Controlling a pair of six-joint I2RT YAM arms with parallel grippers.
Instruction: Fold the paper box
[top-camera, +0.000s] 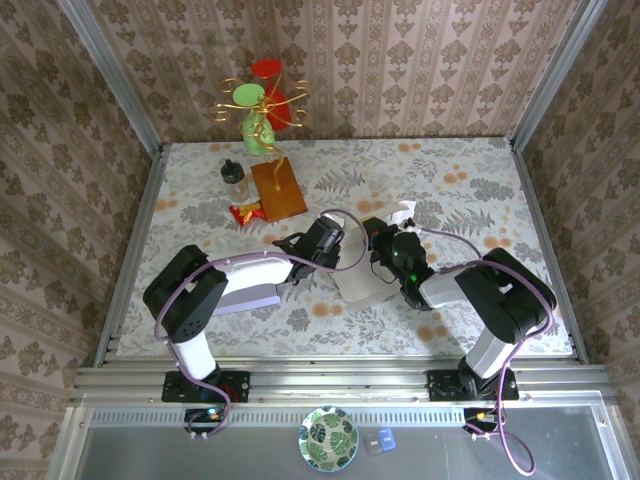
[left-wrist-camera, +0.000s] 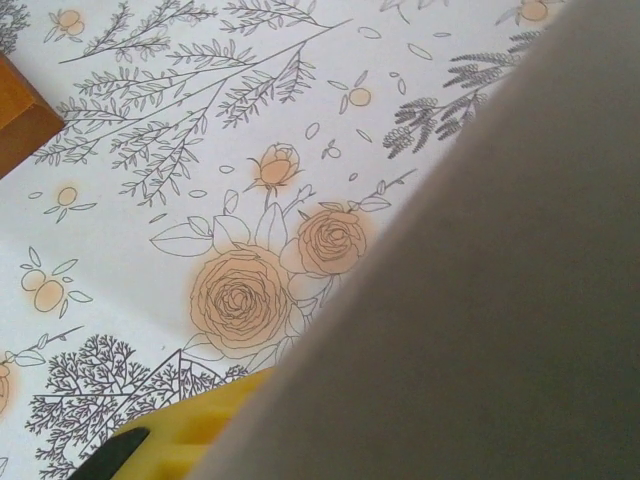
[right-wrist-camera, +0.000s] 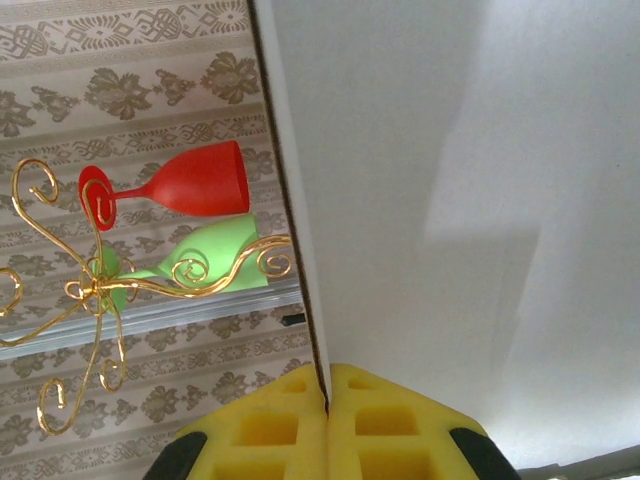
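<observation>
The white paper box (top-camera: 362, 284) stands near the middle of the table between both wrists, with a small white flap (top-camera: 403, 212) poking out behind the right wrist. My right gripper (right-wrist-camera: 328, 395) is shut on the thin edge of a box panel (right-wrist-camera: 450, 180), its yellow pads pressed on either side. My left gripper (top-camera: 338, 258) is at the box's left side. In the left wrist view one yellow pad (left-wrist-camera: 200, 435) shows at the bottom, and a blurred grey box panel (left-wrist-camera: 500, 300) hides the other finger.
At the back left stand a gold wire rack with a red and a green cup (top-camera: 262, 100), a small jar (top-camera: 234, 180), a wooden board (top-camera: 278, 188) and a red packet (top-camera: 246, 212). A pale lavender slab (top-camera: 250, 296) lies under the left arm.
</observation>
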